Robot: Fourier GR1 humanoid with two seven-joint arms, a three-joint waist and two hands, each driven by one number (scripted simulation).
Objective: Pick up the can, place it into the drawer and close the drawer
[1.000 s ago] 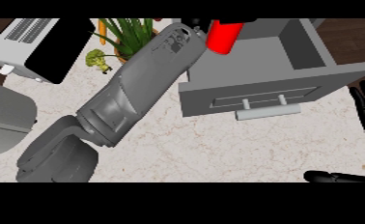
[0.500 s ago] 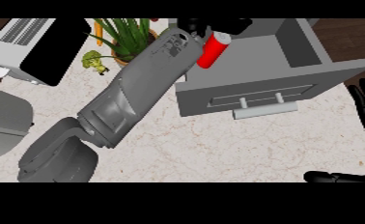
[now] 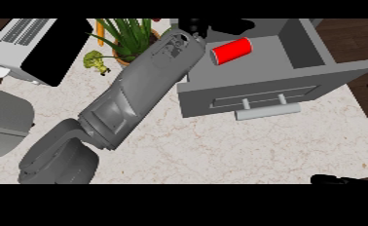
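Observation:
The red can point(image 3: 233, 51) lies on its side inside the open grey drawer point(image 3: 303, 45), near the back left corner. My left forearm stretches from the lower left up to the drawer's back left. My left hand point(image 3: 193, 25) is just above and left of the can, fingers spread, and does not hold it. The drawer's front panel with its pale handle point(image 3: 260, 109) faces me and stands pulled well out. Only a black sliver of my right hand point(image 3: 338, 179) shows at the lower right edge.
A potted plant point(image 3: 129, 37) stands left of the drawer, partly behind my left forearm. A broccoli floret point(image 3: 95, 62) and a carrot point(image 3: 99, 25) lie beside it. A grey appliance with a dark door point(image 3: 39, 49) fills the upper left.
The can was upright in my left hand at the drawer's left edge. It now lies inside the drawer, released, and the hand has opened above it.

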